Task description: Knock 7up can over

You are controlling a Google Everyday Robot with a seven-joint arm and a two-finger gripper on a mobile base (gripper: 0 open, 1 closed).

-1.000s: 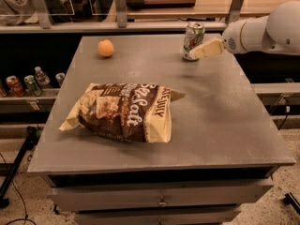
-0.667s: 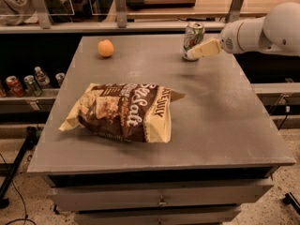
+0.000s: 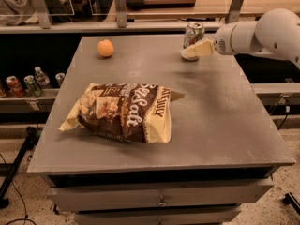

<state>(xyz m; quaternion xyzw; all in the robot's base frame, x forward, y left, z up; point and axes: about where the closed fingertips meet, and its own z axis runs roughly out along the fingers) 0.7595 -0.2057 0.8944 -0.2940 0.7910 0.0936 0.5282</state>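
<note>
Since 1 second ago the gripper (image 3: 190, 53) has edged a little leftward across the far side of the table (image 3: 225, 121), so its cream-coloured tip is now in front of the 7up can (image 3: 193, 33) and covers the can's lower front. The can itself has barely shifted. It is still on its base near the far edge, right of the middle, and its top seems to lean slightly.

Camera view: the white arm (image 3: 262, 32) reaches in from the right edge of the picture, low over the tabletop and roughly level. The gripper appears in front of the can, but whether it touches the can cannot be told, as any contact or gap is hidden. Whether the gripper is released or clenched cannot be told from this angle. It does not wrap around the can but is in front of it.

1 orange fruit (image 3: 105, 48) lies near the far left part of the table, well apart from the can. A large brown and cream chip bag (image 3: 123, 111) lies flat nearer the front, left of the middle, also well apart from the can and the gripper.

Left of the table, on a lower shelf, stand several drinks, among them a red can (image 3: 13, 86) and a small bottle (image 3: 41, 76). Below the tabletop is a drawer front (image 3: 161, 198).
</note>
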